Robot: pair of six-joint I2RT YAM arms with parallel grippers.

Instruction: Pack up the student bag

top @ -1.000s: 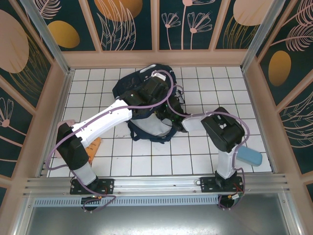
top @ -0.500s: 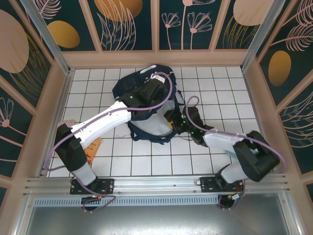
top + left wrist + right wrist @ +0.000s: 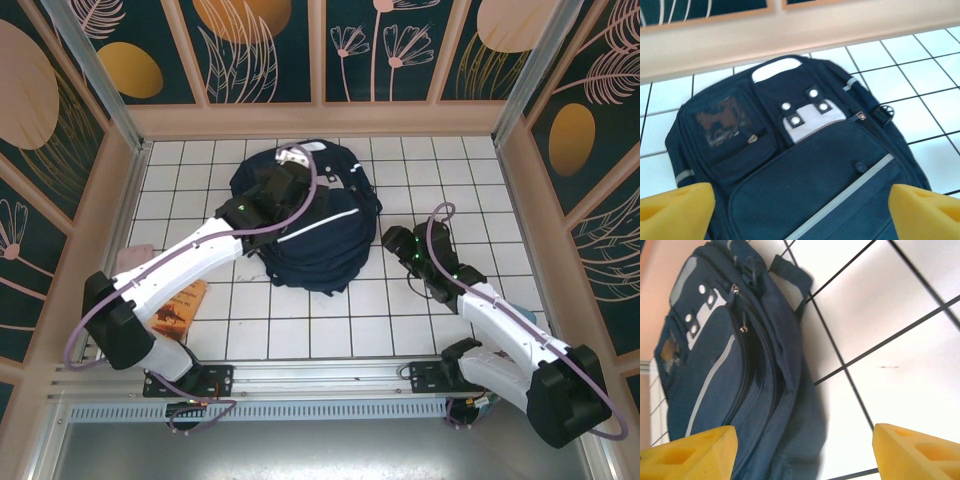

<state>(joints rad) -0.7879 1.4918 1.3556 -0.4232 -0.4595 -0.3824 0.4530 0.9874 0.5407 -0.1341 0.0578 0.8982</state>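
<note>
only the right arm has drawn back off the large navy-blue fabric backpack (image 3: 318, 240), now lying flat, flap shut but not zipped; left gripper (image 3: 800, 210) and right gripper (image 3: 802, 452) gape wide, empty.

student bag (image 3: 805, 185): matt woven cloth; table (image 3: 925, 70): smooth glossy tile; rail (image 3: 320, 380): bare metal

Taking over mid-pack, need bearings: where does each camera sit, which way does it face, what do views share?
Top external: above and behind the bases, looking down on the white tiled table and large navy-blue fabric backpack; white left arm and right arm show.
Left wrist: above the backpack, facing the far wall; left gripper's yellow fingertips at bottom corners.
Right wrist: low beside the backpack, facing its side; right gripper's yellow fingertips show.
Shared: the backpack.
</note>
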